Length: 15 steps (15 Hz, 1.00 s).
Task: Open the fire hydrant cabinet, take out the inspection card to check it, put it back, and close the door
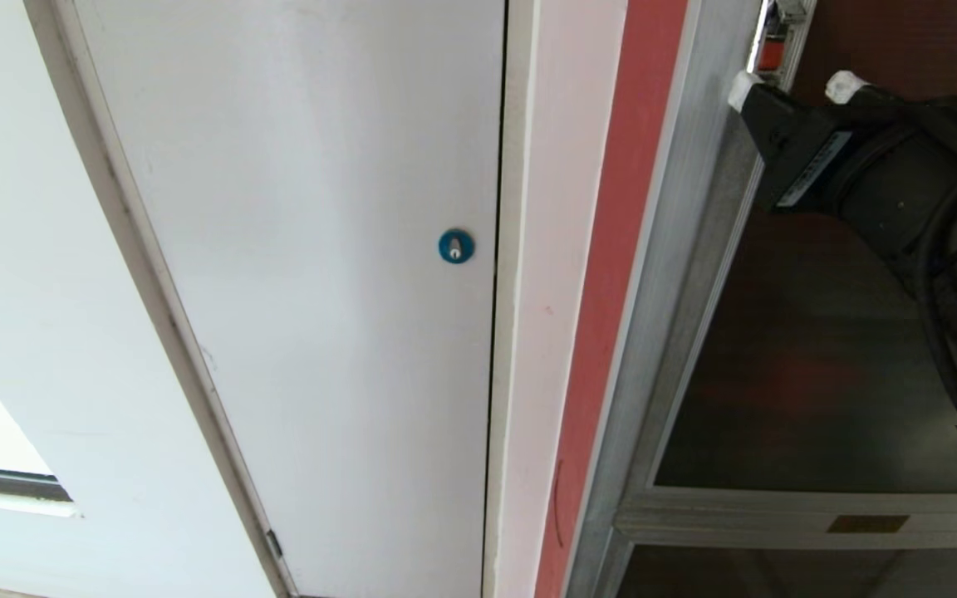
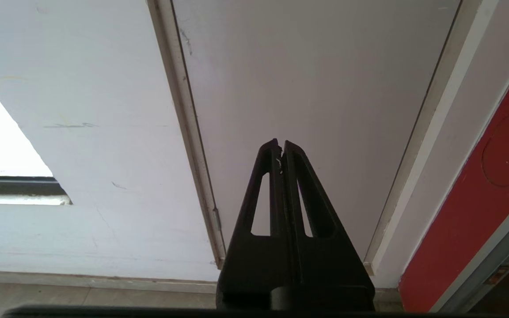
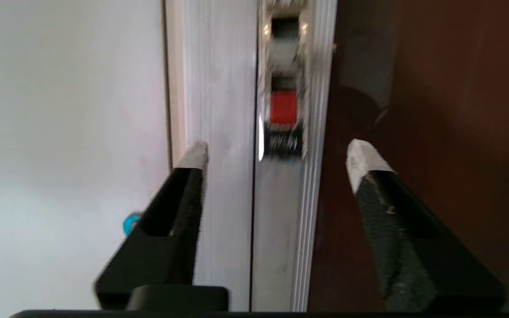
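I am lining the spread, empty right gripper [image 3: 276, 152] on the red latch [image 3: 283, 107] at twelve o'clock, door [image 1: 819, 365] shut; next, closing on it to pull; left gripper [image 2: 280, 145] closed, idle.

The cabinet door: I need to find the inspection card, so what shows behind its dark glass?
Through the door only dark reddish-brown tint and a faint red glow show. No card, hose or valve can be made out. The open right gripper is by the red latch.
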{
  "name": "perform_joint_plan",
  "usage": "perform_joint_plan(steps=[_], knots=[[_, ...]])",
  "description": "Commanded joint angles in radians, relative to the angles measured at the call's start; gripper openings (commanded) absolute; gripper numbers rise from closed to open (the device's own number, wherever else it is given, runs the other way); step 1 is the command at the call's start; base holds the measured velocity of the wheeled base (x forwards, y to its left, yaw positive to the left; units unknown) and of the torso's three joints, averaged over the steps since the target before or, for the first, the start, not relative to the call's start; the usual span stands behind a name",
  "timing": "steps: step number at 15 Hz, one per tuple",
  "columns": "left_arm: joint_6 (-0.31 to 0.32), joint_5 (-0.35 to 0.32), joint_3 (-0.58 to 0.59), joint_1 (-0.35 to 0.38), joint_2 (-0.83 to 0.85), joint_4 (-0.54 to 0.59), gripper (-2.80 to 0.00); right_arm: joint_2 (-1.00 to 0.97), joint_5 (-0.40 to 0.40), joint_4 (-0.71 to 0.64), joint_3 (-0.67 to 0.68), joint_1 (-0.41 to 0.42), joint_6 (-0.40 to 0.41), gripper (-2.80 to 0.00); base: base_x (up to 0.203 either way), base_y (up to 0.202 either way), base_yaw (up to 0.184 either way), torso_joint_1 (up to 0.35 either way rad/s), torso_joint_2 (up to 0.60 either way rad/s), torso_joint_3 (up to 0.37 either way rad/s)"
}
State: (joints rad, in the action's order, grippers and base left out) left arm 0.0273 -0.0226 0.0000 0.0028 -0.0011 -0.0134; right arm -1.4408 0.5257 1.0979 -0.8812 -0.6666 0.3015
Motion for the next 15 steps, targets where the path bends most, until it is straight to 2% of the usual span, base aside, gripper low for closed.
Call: perform_joint_plan(steps=[1,4,11,15], knots=[[0.0,0.0,0.011,0.0,0.001,0.0,-2.8,-0.009,0.014,0.0,-0.044,0.001,0.01,0.0,0.0,0.0,0.0,0.0,0.0,0.0],[0.0,0.0,0.012,0.0,0.001,0.0,-2.8,-0.027,0.052,-0.012,-0.093,0.001,0.019,0.0,0.0,0.0,0.0,0.0,0.0,0.0],[0.0,0.0,0.011,0.0,0.001,0.0,-2.8,-0.032,0.092,-0.14,-0.192,0.001,0.025,0.0,0.0,0.0,0.0,0.0,0.0,0.0],[0.0,0.001,0.011,0.0,0.001,0.0,-2.8,-0.05,0.113,-0.16,-0.241,0.003,0.025,0.0,0.0,0.0,0.0,0.0,0.0,0.0]])
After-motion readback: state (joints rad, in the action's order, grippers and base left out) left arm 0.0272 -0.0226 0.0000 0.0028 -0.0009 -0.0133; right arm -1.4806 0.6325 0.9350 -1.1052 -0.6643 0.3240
